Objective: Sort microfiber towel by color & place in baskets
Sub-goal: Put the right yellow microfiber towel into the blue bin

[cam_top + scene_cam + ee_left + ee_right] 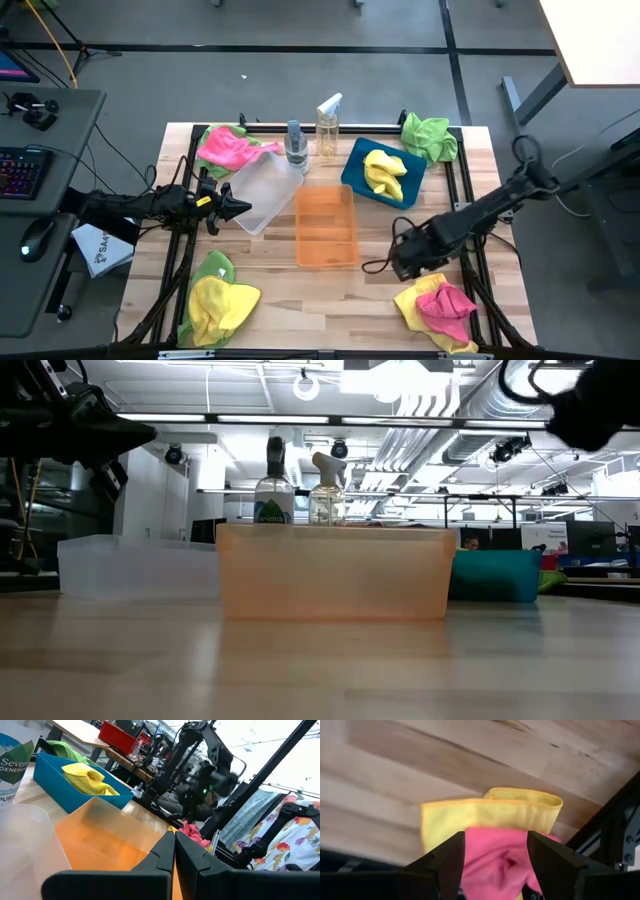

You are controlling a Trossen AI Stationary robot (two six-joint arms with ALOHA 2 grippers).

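Note:
Pink-on-yellow towels (440, 308) lie at the table's near right. My right gripper (405, 262) hovers over the far edge of this pile, open; in its wrist view the pink towel (495, 860) on the yellow one (485, 812) shows between the spread fingers, untouched. My left gripper (235, 208) is shut, empty, beside the clear basket (262, 190). The orange basket (325, 225) holds nothing. The blue basket (355, 170) holds a yellow towel (385, 175). Other towels: green (430, 137) far right, pink with green (230, 148) far left, yellow with green (215, 303) near left.
Two spray bottles (296, 145) (328, 125) stand behind the baskets at the far edge. A dark frame rail (470, 215) runs along the table's right side close to the right arm. Bare wood lies between the orange basket and the near edge (320, 310).

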